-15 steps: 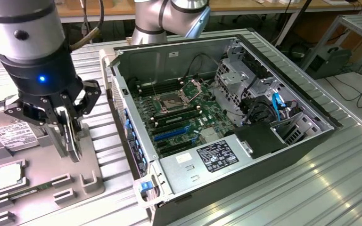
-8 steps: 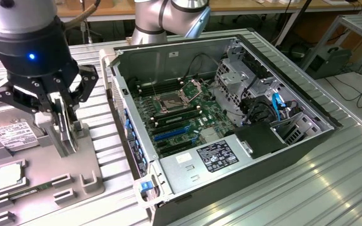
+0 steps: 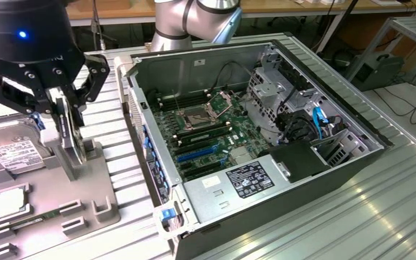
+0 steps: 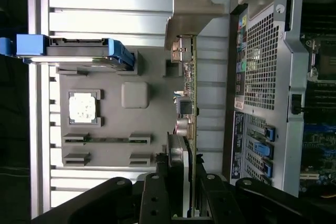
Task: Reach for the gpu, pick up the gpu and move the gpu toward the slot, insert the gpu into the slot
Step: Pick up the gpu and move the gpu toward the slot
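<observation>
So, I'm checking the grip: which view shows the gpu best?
The wrist view: the gpu runs edge-on from its silver bracket into the gripper. The exterior view shows it partly hidden by the gripper.

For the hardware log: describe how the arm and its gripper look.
The arm is a silver-grey tube with rounded joint housings. The gripper is black: a cylindrical body with a small blue light, and bolted linkage fingers.

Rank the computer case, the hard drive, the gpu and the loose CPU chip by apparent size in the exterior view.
1. computer case
2. hard drive
3. gpu, seen edge-on, so its place against the drive is unsure
4. loose CPU chip
</observation>
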{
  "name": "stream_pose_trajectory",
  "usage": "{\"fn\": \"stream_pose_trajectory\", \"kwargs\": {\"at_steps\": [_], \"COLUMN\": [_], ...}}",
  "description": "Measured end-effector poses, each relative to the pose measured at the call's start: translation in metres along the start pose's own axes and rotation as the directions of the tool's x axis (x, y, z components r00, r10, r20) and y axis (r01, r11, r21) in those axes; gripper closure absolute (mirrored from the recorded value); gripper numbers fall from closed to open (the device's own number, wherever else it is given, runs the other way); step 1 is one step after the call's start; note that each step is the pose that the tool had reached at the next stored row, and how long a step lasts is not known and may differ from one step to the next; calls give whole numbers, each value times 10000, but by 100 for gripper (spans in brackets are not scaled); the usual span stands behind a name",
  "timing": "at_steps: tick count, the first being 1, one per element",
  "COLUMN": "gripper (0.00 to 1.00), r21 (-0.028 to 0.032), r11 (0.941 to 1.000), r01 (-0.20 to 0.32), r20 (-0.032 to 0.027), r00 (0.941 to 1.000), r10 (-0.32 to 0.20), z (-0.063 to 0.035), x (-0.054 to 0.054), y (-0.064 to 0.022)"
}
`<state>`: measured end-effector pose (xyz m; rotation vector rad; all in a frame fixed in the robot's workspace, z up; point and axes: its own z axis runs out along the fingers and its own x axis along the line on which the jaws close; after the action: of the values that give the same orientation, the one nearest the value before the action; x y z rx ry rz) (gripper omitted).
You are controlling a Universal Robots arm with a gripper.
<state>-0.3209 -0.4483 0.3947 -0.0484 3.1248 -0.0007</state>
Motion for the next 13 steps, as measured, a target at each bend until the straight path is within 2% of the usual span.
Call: {"fn": "stream_pose_trajectory", "kwargs": {"at_steps": [2, 3, 4, 5, 6, 9, 11, 12, 13], "gripper": [72, 72, 72, 72, 72, 72, 72, 72, 72], "r21": [17, 45, 116, 430, 459, 332, 330, 333, 335], "r11": [10000, 10000, 9999, 9991, 9989, 9994, 9995, 9994, 9994], "r01": [0, 0, 0, 7, 8, 5, 5, 5, 5], "r20": [0, -1, -1, -13, -13, -10, -8, 0, 5], "r00": [10000, 10000, 10000, 10000, 10000, 10000, 10000, 10000, 10000], "r10": [0, 0, 0, -7, -8, -5, -5, -5, -5], "z": [-63, -95, -108, -163, -242, -258, -261, -371, -380], "x": [-1, -1, -1, -3, -4, -5, -6, -9, -94], "y": [0, 1, 4, 13, 16, 21, 21, 27, 26]}}
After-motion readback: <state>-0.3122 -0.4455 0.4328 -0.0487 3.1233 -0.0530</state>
